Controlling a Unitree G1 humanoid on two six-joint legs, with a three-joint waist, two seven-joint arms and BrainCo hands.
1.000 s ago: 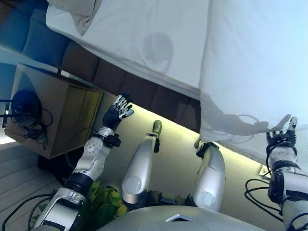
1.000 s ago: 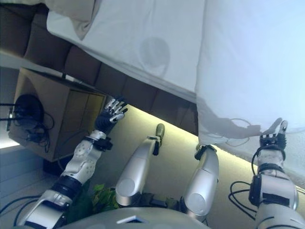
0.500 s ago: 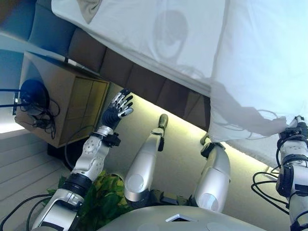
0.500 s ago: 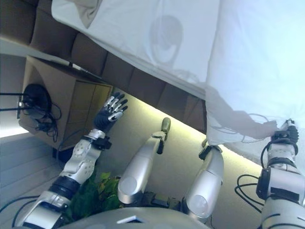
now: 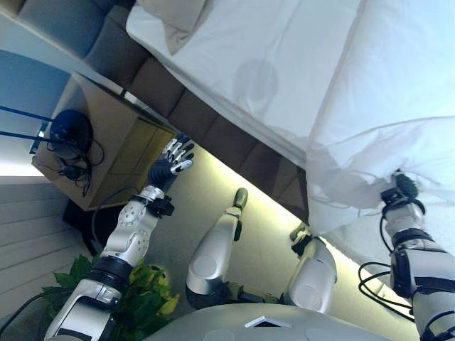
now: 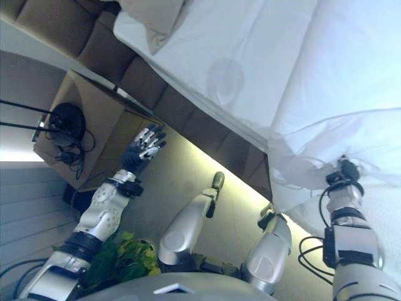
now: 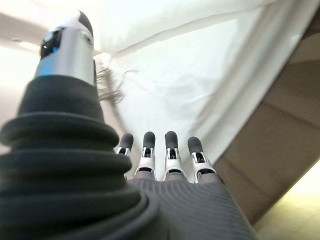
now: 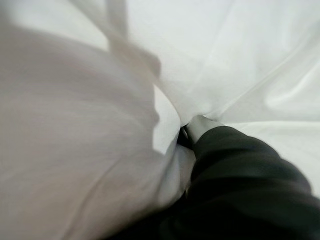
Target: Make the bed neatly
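The bed has a white sheet and a white duvet over its right part. My right hand is at the duvet's lower edge, its fingers buried in the bunched cloth. In the right wrist view only its dark cover shows, with white folds wrapped around it. My left hand is open with straight fingers, held in the air beside the bed's brown padded side and touching nothing.
A beige pillow lies at the head of the bed. A wooden nightstand with a dark lamp base and cables stands by my left arm. A green plant is below it.
The camera has shifted. My right hand went from open below the duvet's edge to closed in the cloth, and the edge is now bunched and lifted. My left hand stays open.
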